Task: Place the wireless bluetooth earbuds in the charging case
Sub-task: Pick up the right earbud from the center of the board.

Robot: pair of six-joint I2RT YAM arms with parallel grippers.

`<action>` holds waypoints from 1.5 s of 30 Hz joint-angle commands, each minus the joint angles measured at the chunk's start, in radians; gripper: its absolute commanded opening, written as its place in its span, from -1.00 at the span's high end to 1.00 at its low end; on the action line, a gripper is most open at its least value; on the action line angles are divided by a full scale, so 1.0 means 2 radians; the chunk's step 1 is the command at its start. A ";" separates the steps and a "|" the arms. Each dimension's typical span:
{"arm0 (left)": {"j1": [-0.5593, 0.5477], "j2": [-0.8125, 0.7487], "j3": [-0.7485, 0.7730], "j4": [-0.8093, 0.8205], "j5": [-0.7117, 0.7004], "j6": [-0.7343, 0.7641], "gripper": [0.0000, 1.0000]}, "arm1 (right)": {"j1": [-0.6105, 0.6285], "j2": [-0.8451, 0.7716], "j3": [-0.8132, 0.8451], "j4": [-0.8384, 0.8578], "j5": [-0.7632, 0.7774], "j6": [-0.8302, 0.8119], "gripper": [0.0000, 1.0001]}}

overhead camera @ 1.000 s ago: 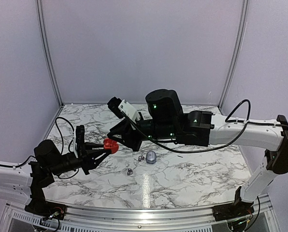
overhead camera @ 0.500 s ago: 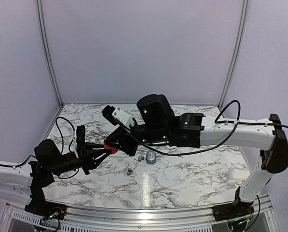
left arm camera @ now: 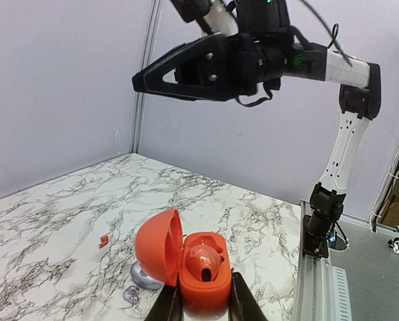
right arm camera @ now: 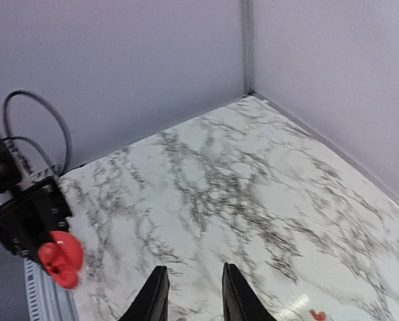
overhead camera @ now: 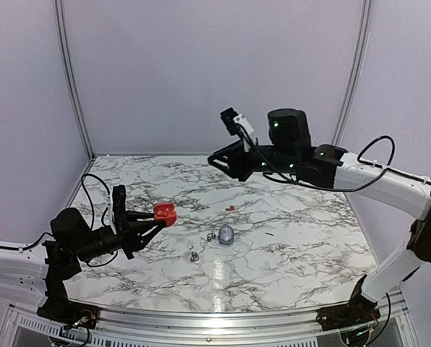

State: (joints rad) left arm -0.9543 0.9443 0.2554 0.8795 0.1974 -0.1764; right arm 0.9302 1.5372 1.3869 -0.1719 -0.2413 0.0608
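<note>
Plainly, lilac walls (overhead camera: 201, 72) enclose the marbled table (overhead camera: 288, 253). Left gripper (left arm camera: 203, 304) clamps the red case (left arm camera: 203, 271); right gripper (right arm camera: 193, 294) stands parted, empty.

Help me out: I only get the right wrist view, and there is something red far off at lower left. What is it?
Observer: An open red case, clamped in the left hand and held up off the table.
Operator: Is anything inside it?
Observer: What looks like one red bud sits in a well.
Operator: Are there any other cases or buds around?
Observer: A grey case lies on the table, with a silvery bud beside it and a second bud nearer the arms.
</note>
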 commanded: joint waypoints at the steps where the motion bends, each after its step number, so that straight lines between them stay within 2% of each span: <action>1: 0.009 -0.012 -0.002 0.020 -0.014 -0.010 1.00 | -0.110 -0.013 -0.074 0.029 -0.016 0.049 0.39; 4: 0.012 -0.012 -0.003 0.020 -0.015 -0.013 1.00 | -0.156 0.009 -0.105 0.045 -0.016 0.062 0.38; 7: 0.013 -0.010 -0.002 0.019 -0.017 -0.014 1.00 | -0.175 0.056 -0.105 0.037 -0.007 0.053 0.33; 15: 0.014 -0.001 0.000 0.018 -0.017 -0.015 1.00 | -0.182 0.167 -0.074 0.029 0.006 0.038 0.23; 24: 0.015 0.006 0.002 0.018 -0.016 -0.011 1.00 | -0.182 0.245 -0.024 0.027 -0.003 0.030 0.21; 35: 0.016 0.008 0.002 0.018 -0.016 -0.008 1.00 | -0.181 0.285 -0.004 0.025 0.000 0.020 0.22; 45: 0.016 0.010 0.002 0.018 -0.016 -0.007 1.00 | -0.182 0.299 0.002 0.028 0.004 0.010 0.33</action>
State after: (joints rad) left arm -0.9283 0.9615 0.2550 0.8833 0.1734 -0.1982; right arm 0.5716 2.1090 1.3464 -0.1238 -0.2424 0.0971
